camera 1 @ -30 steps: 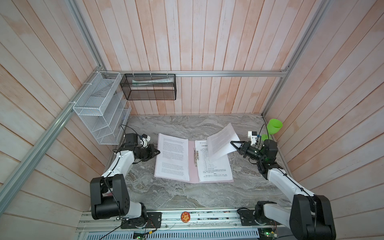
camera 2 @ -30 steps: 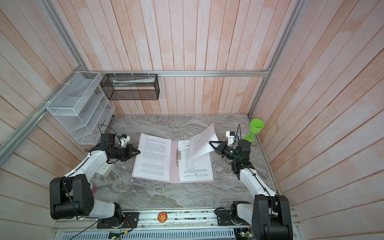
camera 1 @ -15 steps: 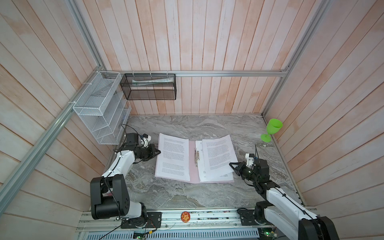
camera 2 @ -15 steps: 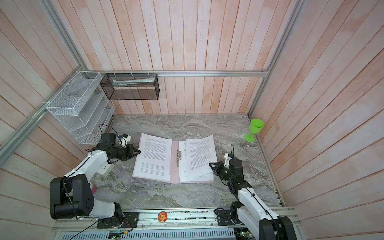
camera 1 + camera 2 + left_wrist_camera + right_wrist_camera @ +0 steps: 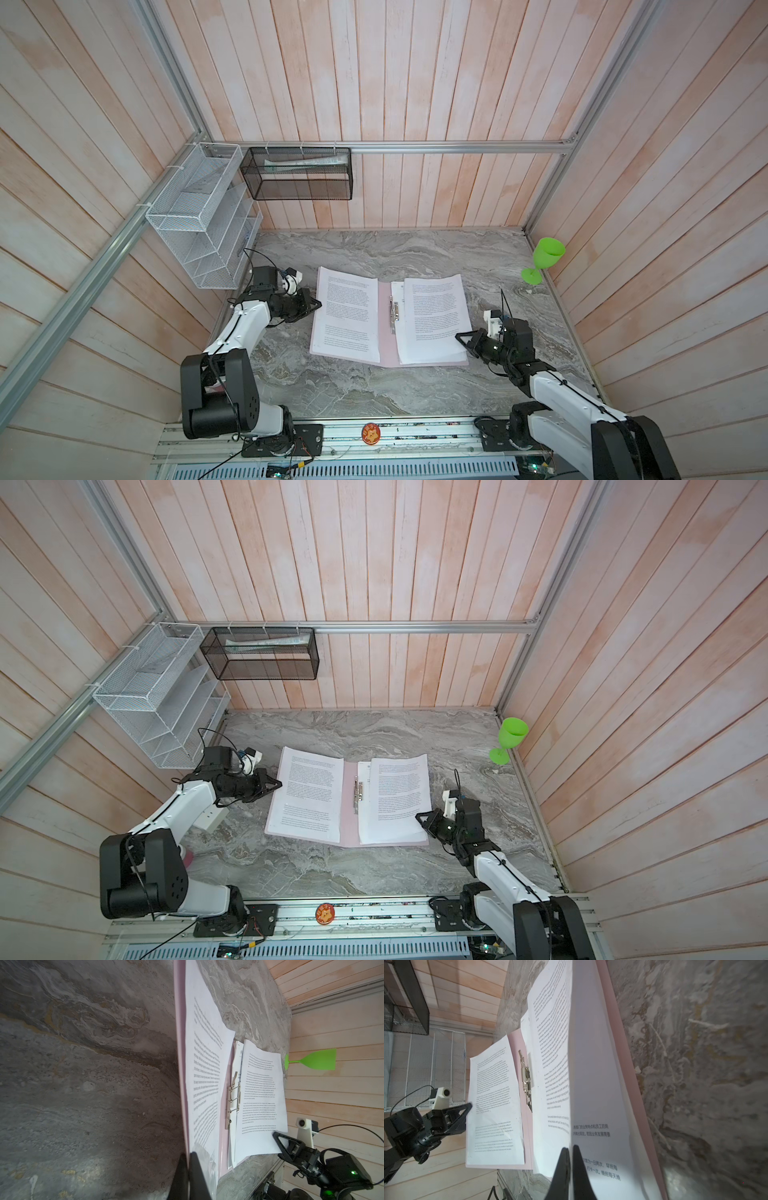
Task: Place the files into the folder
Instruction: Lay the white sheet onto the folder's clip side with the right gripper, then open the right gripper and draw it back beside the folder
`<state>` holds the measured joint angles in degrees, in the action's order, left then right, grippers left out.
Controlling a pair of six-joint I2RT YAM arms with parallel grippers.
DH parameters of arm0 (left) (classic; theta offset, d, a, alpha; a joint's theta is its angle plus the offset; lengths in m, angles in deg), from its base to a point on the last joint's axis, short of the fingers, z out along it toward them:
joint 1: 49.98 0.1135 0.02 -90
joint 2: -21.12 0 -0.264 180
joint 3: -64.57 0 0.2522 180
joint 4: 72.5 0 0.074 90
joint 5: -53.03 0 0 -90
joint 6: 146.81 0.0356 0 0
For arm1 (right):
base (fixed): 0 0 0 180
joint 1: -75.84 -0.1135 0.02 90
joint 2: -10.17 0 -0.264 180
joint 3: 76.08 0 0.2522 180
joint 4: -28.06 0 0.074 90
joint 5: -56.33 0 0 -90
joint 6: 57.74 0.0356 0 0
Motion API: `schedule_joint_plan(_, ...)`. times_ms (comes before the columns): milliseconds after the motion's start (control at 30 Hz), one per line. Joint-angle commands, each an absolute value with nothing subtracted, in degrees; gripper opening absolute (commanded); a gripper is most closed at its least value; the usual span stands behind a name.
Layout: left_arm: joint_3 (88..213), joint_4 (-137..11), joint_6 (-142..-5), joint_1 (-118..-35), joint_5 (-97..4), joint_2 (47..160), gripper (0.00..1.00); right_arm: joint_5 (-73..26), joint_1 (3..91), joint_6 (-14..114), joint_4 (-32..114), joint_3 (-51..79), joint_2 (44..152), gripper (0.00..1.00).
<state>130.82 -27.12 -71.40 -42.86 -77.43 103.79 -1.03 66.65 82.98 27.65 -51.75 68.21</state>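
The right gripper (image 5: 459,336), clenched on the top sheet's (image 5: 434,311) right edge, has brought it down from mid-air to lie flat on the right half of the open pink folder (image 5: 386,353) at mid-desk (image 5: 374,395). The left gripper (image 5: 319,304) stays clamped on the folder's left edge.

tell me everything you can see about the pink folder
The folder is thin, pale pink and card-like. It lies open on the marble-look table, with a silver metal clip beside its spine. Printed white paper covers both halves: the left sheets and the right sheets. The left gripper is shut on its left edge together with the paper there. The right gripper pinches only the top one of the right sheets.
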Motion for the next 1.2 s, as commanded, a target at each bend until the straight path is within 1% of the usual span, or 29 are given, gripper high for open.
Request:
schedule_joint_plan(0,130.6,-27.4,-70.6,-43.3,-76.8,103.2,0.0,2.1,66.4,79.3,26.4,-50.2,70.2,0.0)
schedule_joint_plan(100,130.5,-27.4,-70.6,-43.3,-76.6,103.0,0.0,4.7,66.4,76.8,26.5,-48.9,72.1,0.0)
schedule_joint_plan(233,130.4,-27.3,-70.6,-43.4,-76.5,103.1,0.0,7.6,66.3,72.0,30.5,-46.1,73.5,0.0)
schedule_joint_plan(433,130.6,-27.5,-70.7,-43.6,-76.6,103.6,0.0,14.7,66.3,66.7,32.7,-44.2,75.2,0.0)
schedule_joint_plan(600,130.6,-27.5,-70.8,-43.7,-76.4,103.8,0.0,15.1,66.2,63.2,37.6,-42.9,74.1,0.0)
schedule_joint_plan(867,130.6,-27.4,-70.7,-43.8,-76.5,104.0,0.0,14.9,66.3,60.6,39.9,-42.9,74.7,0.0)
schedule_joint_plan(967,130.7,-27.3,-70.7,-43.8,-76.4,103.9,0.0,9.8,66.4,58.6,45.0,-40.2,76.7,0.0)
schedule_joint_plan(1033,130.7,-27.3,-70.6,-43.8,-76.3,103.9,0.0,5.8,66.4,56.0,50.0,-37.6,78.4,0.38)
schedule_joint_plan(1067,130.7,-27.3,-70.6,-43.9,-76.3,104.0,0.0,3.2,66.4,55.8,52.1,-36.7,79.1,0.53)
schedule_joint_plan(1100,130.7,-27.3,-70.6,-43.9,-76.3,103.9,0.0,1.1,66.4,56.2,53.6,-35.8,79.4,0.63)
schedule_joint_plan(1167,130.9,-27.2,-70.5,-43.8,-76.3,104.0,0.0,-4.2,66.4,57.9,56.9,-34.0,79.1,0.69)
